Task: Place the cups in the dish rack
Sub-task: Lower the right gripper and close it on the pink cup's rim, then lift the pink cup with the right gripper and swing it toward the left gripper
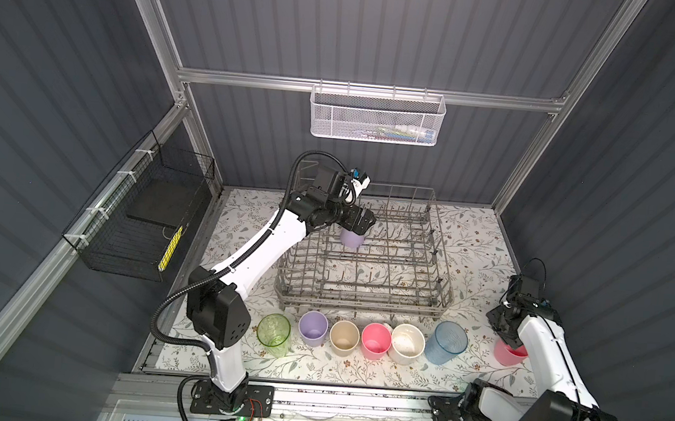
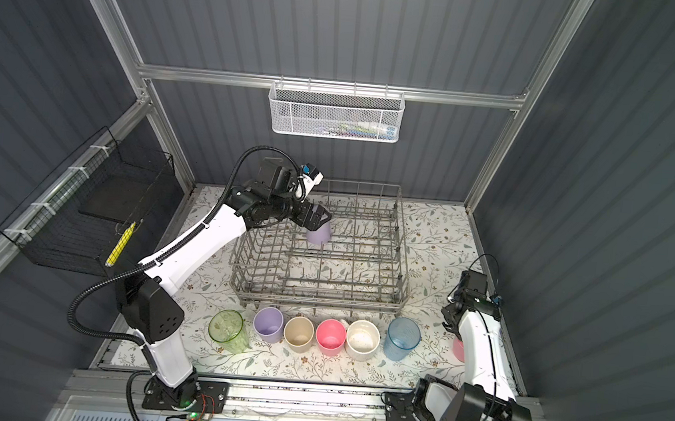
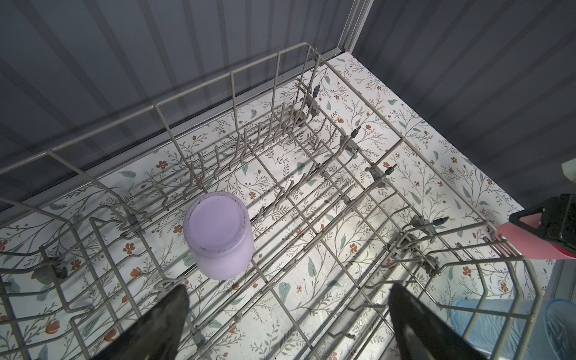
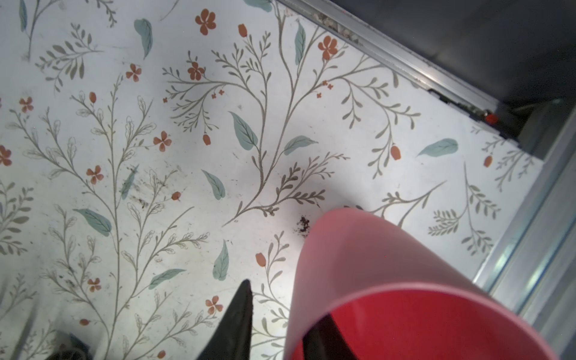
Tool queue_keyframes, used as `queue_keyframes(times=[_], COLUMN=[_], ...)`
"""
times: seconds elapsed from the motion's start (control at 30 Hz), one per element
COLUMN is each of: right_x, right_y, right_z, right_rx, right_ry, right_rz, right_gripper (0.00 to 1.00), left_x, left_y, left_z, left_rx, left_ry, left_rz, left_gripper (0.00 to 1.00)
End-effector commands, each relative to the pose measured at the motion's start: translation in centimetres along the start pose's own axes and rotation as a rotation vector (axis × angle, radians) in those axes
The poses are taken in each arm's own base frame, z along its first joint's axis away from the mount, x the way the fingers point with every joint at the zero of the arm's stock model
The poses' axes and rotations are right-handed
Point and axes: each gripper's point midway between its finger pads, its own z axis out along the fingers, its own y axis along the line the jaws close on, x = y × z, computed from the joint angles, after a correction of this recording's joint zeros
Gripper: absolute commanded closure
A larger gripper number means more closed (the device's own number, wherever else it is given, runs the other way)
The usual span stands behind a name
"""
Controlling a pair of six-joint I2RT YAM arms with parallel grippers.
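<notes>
The grey wire dish rack (image 1: 361, 301) (image 2: 320, 297) (image 3: 156, 107) holds one lilac cup (image 1: 352, 240) (image 2: 319, 235) (image 3: 218, 237), upside down among the tines near its far left. My left gripper (image 1: 364, 222) (image 2: 318, 218) (image 3: 288, 290) hovers just above that cup, open and empty. In front of the rack stand green (image 1: 273, 333), lilac (image 1: 313, 328), beige (image 1: 344, 336), pink (image 1: 376, 340), cream (image 1: 407, 343) and blue (image 1: 446, 342) cups, all upright. My right gripper (image 1: 509, 343) (image 2: 452, 328) (image 4: 285, 299) straddles the rim of another pink cup (image 1: 508, 355) (image 4: 374, 255). One finger is inside; a gap shows beside the outer one.
A white mesh basket (image 1: 377, 117) hangs on the back wall and a black wire basket (image 1: 139, 219) on the left wall. The pink cup on the right stands close to the aluminium rail (image 4: 530, 218) at the table's right edge.
</notes>
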Motion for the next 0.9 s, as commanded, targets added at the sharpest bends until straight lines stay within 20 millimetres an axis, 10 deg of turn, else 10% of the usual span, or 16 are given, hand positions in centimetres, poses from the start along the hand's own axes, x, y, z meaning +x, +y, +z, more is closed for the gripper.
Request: queue_keyframes(times=[0.0,0.4,0.87], right_x=[0.0,-1.2,-4.6], right_y=[-0.2,-0.1,4.0], right_z=[0.0,-2.4,-13.0], right_rx=[-0.002,-0.032,-0.274], right_ry=[-0.007,-0.054,-0.212], right_rz=[0.008,0.006,-0.060], right_gripper=[0.80,1.00,1.00], left_x=[-0.8,-1.1,-2.5], left_y=[0.3,0.2,-1.1], left_z=[-0.5,-1.1,-3.7], left_rx=[-0.007,-0.012,0.027], left_ry=[-0.007,-0.022,-0.099], left_rz=[0.006,0.005,0.000], left_gripper=[0.00,0.00,0.00])
